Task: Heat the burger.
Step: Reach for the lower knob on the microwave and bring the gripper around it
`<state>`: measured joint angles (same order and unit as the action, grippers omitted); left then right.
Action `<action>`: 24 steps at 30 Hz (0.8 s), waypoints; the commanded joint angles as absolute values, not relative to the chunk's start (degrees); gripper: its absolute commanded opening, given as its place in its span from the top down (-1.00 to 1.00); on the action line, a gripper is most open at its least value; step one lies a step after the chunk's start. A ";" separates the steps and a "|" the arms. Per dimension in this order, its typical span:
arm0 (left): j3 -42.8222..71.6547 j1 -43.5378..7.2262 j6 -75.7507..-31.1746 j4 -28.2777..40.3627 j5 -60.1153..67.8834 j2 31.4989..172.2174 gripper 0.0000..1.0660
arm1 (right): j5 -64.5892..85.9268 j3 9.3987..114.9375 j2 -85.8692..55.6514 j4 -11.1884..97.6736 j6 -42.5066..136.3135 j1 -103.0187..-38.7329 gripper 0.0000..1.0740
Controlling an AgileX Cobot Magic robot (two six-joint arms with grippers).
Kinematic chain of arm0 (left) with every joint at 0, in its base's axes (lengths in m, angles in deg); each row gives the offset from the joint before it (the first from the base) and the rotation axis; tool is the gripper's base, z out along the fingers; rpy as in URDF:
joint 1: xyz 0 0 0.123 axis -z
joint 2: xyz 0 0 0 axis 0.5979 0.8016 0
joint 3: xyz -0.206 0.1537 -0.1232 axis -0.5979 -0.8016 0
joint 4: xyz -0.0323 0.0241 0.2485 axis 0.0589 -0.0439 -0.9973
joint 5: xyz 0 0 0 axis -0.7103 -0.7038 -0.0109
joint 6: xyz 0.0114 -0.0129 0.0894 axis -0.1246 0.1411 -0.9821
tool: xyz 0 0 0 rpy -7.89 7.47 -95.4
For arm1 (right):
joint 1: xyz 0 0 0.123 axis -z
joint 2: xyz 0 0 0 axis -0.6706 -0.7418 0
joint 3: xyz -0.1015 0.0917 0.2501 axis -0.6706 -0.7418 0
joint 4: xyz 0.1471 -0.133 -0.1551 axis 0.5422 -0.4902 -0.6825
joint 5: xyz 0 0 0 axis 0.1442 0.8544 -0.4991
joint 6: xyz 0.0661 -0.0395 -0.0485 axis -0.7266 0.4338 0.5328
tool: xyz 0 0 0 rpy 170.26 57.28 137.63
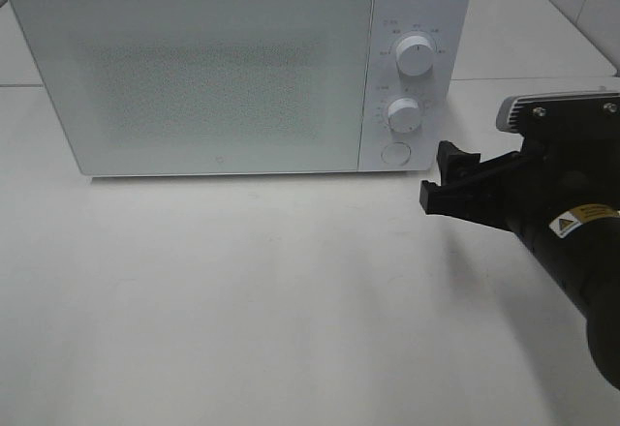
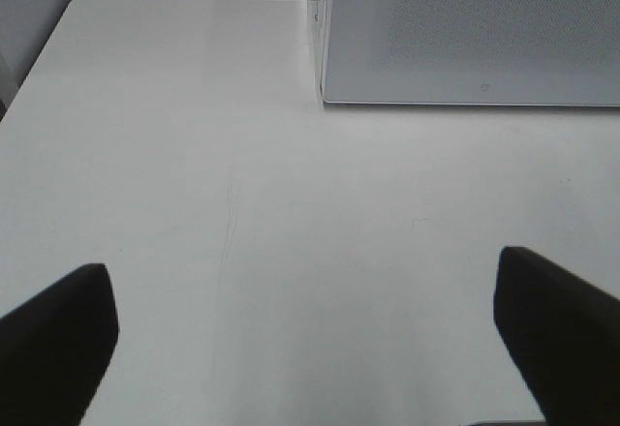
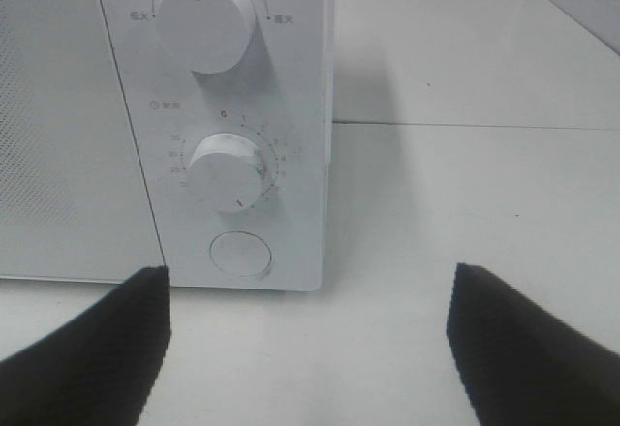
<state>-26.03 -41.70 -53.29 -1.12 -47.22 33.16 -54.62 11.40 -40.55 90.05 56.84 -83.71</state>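
The burger is out of view in every frame. A white microwave [image 1: 223, 77] stands at the back of the table with its door [image 1: 194, 77] shut. My right gripper [image 1: 441, 176] hovers open just in front of the control panel's lower right, nothing between its fingers [image 3: 87, 358]. In the right wrist view it faces the timer knob [image 3: 228, 174], whose mark points down, away from the red 0, and the round door button [image 3: 240, 255]. My left gripper [image 2: 305, 339] is open over bare table, left of the microwave's front corner [image 2: 325, 97]; it does not show in the exterior high view.
The power knob [image 1: 417, 55] sits above the timer knob [image 1: 403, 114] and button [image 1: 394, 153]. White tabletop [image 1: 242, 300] stretches in front of the microwave. A tiled wall [image 1: 581, 0] rises at the back right.
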 commanded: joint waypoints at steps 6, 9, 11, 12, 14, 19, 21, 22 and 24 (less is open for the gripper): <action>-26.26 -41.88 -53.06 -0.95 -46.54 32.13 -0.83 | -61.04 17.19 -45.13 91.94 62.34 -86.23 -0.42; -26.26 -41.88 -53.06 -0.95 -46.54 32.13 -0.83 | -61.78 18.51 -46.51 92.12 62.75 -86.23 -0.42; -26.26 -41.88 -53.06 -0.95 -46.54 32.13 -0.83 | -62.76 19.20 -47.37 92.06 62.75 -86.23 -0.42; -26.26 -41.88 -53.06 -0.95 -46.54 32.13 -0.83 | -62.76 19.20 -47.37 92.06 62.75 -86.23 -0.42; -26.26 -41.88 -53.06 -0.95 -46.54 32.13 -0.83 | -64.99 20.63 -49.26 92.12 62.12 -86.17 -0.42; -26.26 -41.88 -53.06 -0.95 -46.54 32.13 -0.83 | -65.96 23.26 -51.66 92.12 60.68 -86.12 -0.42; -26.26 -41.88 -53.06 -0.95 -46.54 32.13 -0.83 | -65.96 24.58 -52.75 92.12 60.57 -86.12 -0.42; -26.26 -41.88 -53.06 -0.95 -46.54 32.13 -0.83 | -66.02 25.21 -53.44 92.06 60.57 -85.89 -0.42; -26.26 -41.88 -53.06 -0.95 -46.54 32.13 -0.83 | -65.96 26.30 -54.53 91.60 60.45 -85.37 -0.42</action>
<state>-26.03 -41.70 -53.29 -1.12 -47.22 33.16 -55.48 25.16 -53.90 92.23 61.03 -85.77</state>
